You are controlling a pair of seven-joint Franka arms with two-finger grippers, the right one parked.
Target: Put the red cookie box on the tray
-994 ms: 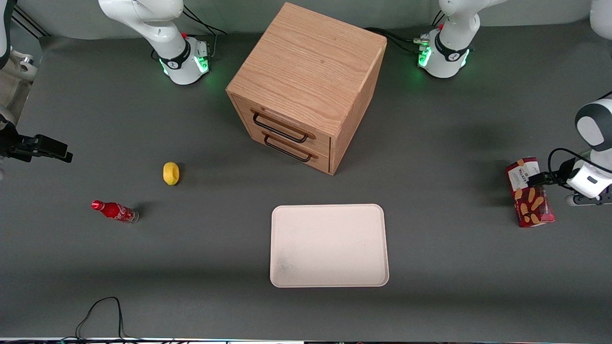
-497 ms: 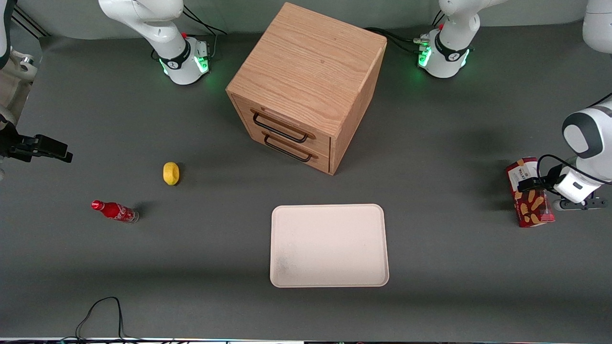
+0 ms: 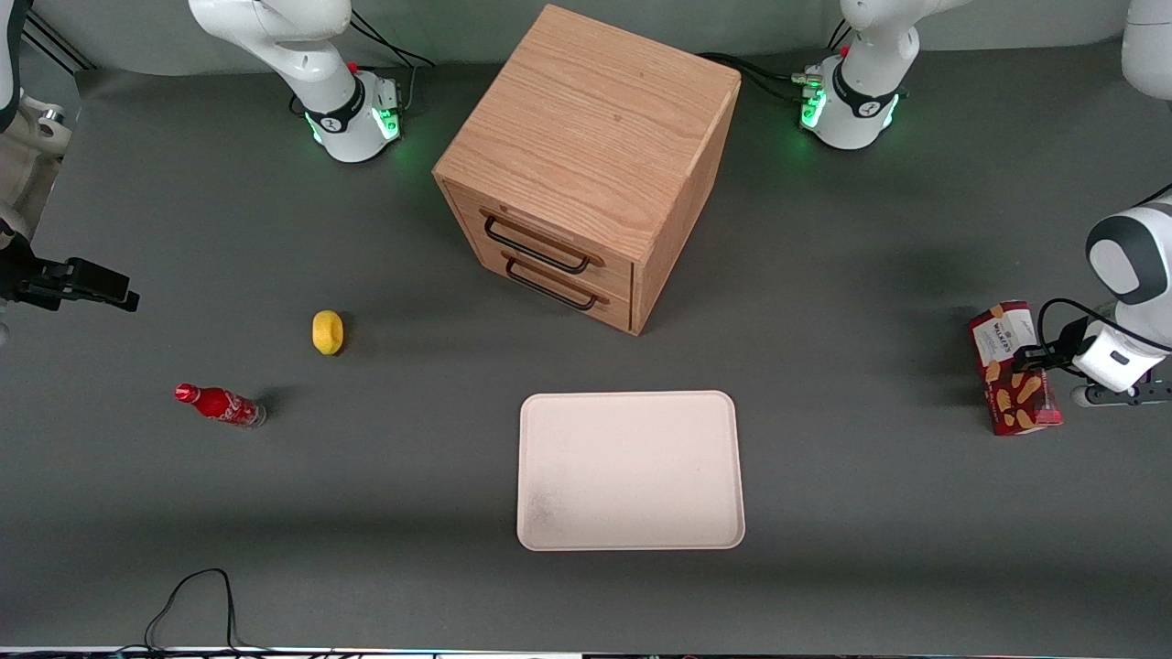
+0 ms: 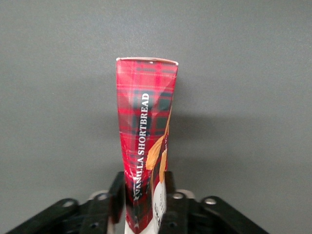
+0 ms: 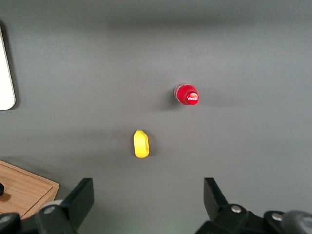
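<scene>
Cookie box [image 4: 146, 141] sits pinched between our jaws, standing on the desk [image 3: 870, 476]; we judge a straight lift best before carrying to the tray [image 3: 629, 471]

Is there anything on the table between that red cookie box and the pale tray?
No. The front view shows only bare table between the red cookie box, gripped by the hand, and the tray.

gripper [image 3: 1033, 357] shifted slightly | apparently clamped on red cookie box [image 3: 1014, 368]
</scene>
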